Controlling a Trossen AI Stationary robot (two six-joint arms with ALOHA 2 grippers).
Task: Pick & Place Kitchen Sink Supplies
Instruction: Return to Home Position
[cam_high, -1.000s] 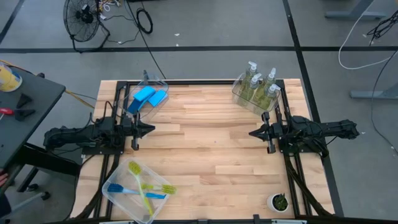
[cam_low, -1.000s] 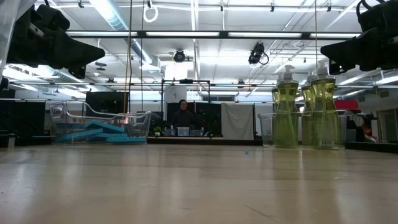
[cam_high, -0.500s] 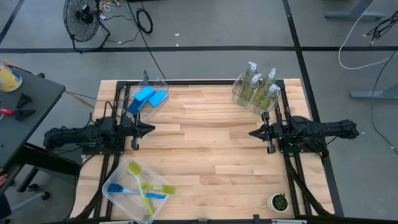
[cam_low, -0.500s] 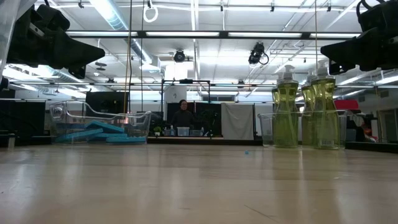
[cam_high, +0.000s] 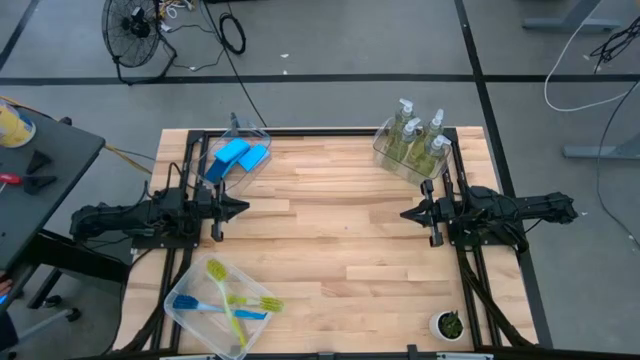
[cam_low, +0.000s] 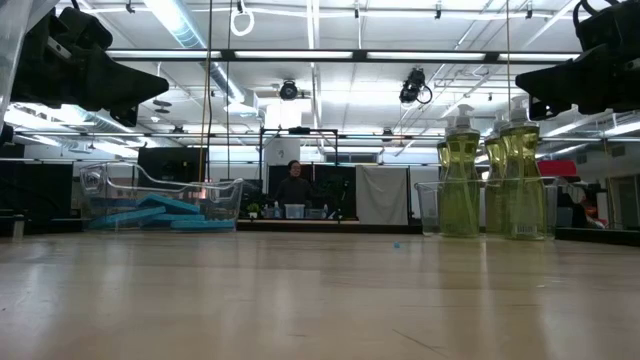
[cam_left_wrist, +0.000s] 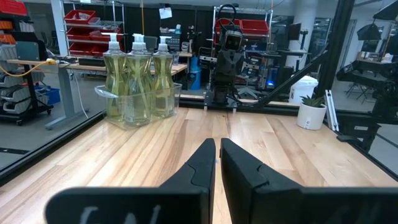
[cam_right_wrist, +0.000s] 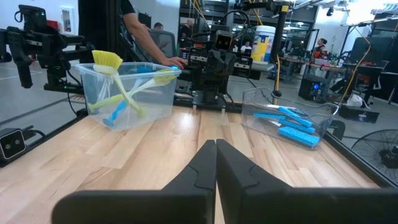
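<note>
Three pump bottles of yellow-green soap (cam_high: 415, 140) stand in a clear bin at the table's far right; they also show in the left wrist view (cam_left_wrist: 138, 74). Blue sponges (cam_high: 240, 157) lie in a clear bin at the far left. Yellow-green and blue dish brushes (cam_high: 228, 298) lie in a clear bin at the near left. My left gripper (cam_high: 245, 207) hovers shut at the table's left edge and points right. My right gripper (cam_high: 404, 214) hovers shut at the right edge and points left. Both hold nothing.
A small white pot with a green plant (cam_high: 448, 324) stands at the near right corner. Bare wooden tabletop (cam_high: 330, 230) lies between the two grippers. A person (cam_low: 294, 185) shows in the room beyond the table.
</note>
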